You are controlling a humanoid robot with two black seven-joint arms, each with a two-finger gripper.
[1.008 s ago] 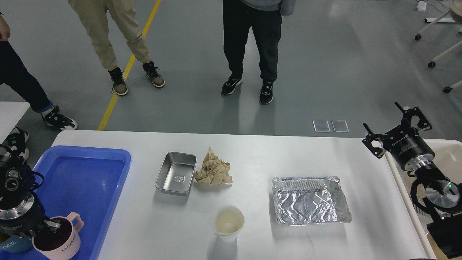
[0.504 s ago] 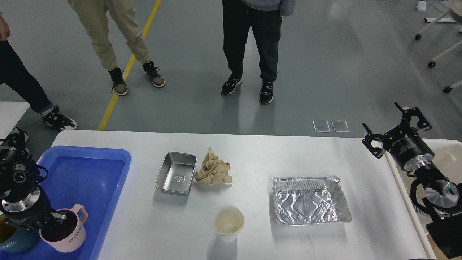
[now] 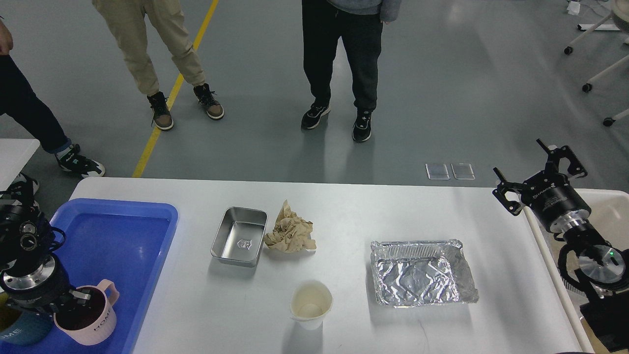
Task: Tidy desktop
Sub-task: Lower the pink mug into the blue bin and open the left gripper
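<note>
The white desktop (image 3: 368,211) holds a steel tin (image 3: 239,237), a crumpled brown paper (image 3: 291,234), a paper cup (image 3: 310,305) and a foil tray (image 3: 421,273). My left gripper (image 3: 77,301) is shut on the rim of a pink mug (image 3: 91,322) and holds it over the near end of the blue tray (image 3: 118,236). A dark blue mug (image 3: 19,330) stands just left of it, partly hidden by my arm. My right gripper (image 3: 521,160) is open and empty, raised above the desktop's right edge.
A cream bin (image 3: 609,216) stands right of the desktop, behind my right arm. Three people stand on the grey floor beyond the far edge. Another white table corner (image 3: 14,152) is at the far left.
My left gripper has carried the pink mug a little to the right and further over the blue tray. The right arm has barely moved.
</note>
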